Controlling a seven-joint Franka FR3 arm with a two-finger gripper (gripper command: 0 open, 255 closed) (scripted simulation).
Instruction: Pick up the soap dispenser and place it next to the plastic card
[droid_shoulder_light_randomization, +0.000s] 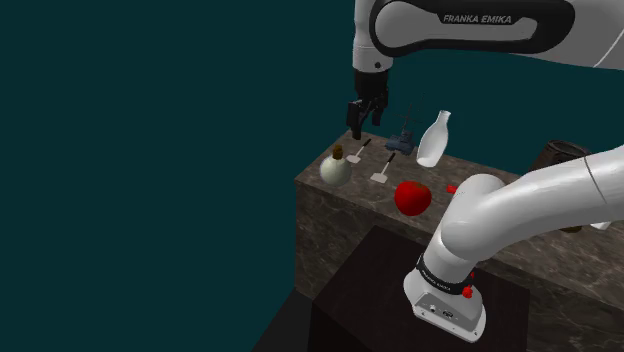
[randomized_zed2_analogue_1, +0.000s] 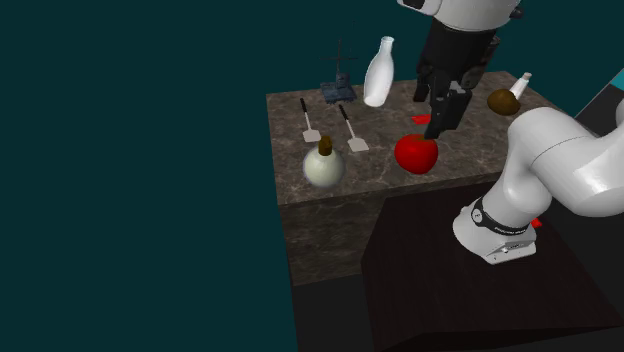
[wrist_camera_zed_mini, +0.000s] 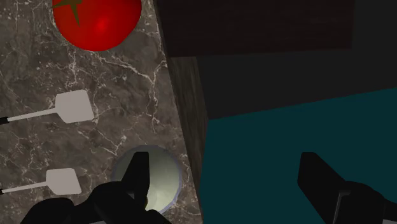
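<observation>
Pincer (wrist_camera_zed_mini: 222, 178) is hovering above the worktop (wrist_camera_zed_mini: 114, 76) edge, fingers standing apart, gripping nothing. Soap dispenser (wrist_camera_zed_mini: 162, 183), pale and round with a brown top, is sitting under one finger, not between both, beside two white spatulas (wrist_camera_zed_mini: 75, 105).

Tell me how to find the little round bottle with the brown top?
Find the dark marble counter. At its leftmost corner in the shoulder view, beside two white spatulas, sits the round bottle. It alone is pale, ball-shaped and brown-capped.
</observation>
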